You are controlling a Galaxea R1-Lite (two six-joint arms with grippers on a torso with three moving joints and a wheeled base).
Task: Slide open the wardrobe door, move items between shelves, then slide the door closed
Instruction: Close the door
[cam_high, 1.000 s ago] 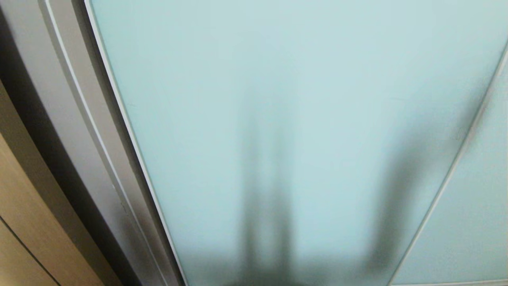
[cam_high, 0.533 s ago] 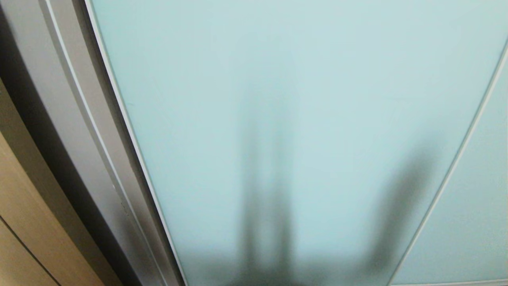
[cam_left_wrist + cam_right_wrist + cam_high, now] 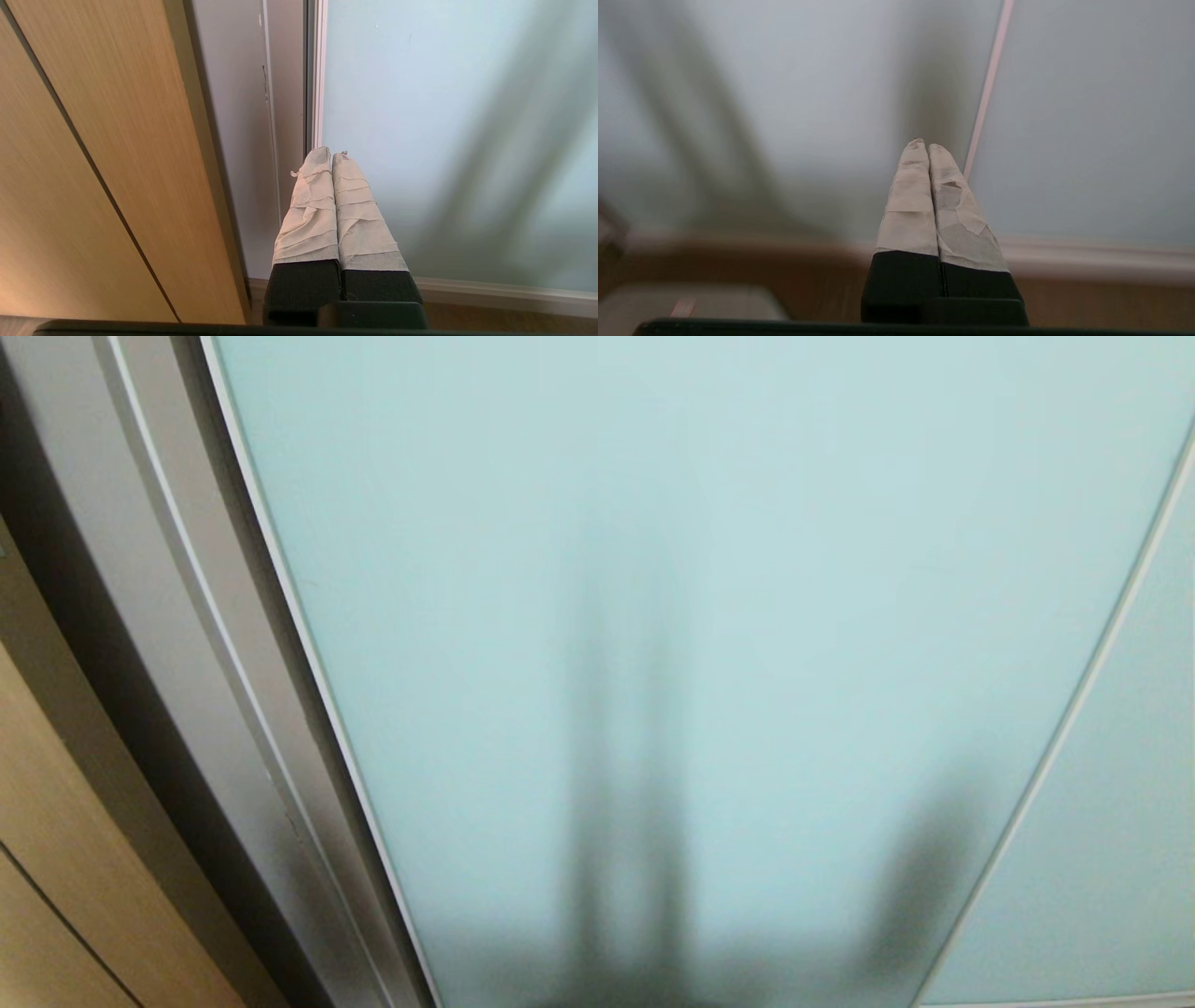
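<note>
Nearest me, my left gripper (image 3: pixel 331 156) is clenched empty, tips just before the sliding wardrobe door (image 3: pixel 672 569) by its silver frame edge (image 3: pixel 319 70); my right gripper (image 3: pixel 923 145) is likewise clenched on nothing. Beyond them the frosted panel fills the middle and right of the head view, with the tan wooden door (image 3: pixel 93 140) beside it. I judge the glass heavy, stiff and slick, so I'd push on the frame edge, not the pane.

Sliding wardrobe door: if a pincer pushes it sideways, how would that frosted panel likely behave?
The sliding wardrobe door looks like a rigid, framed glass panel, so it would probably move as one stiff piece without flexing. Its smooth frosted face offers no visible handle, so fingertips may slip; the thin silver frame edge seems the surer push point. Being tall glass, it is likely heavy.
</note>
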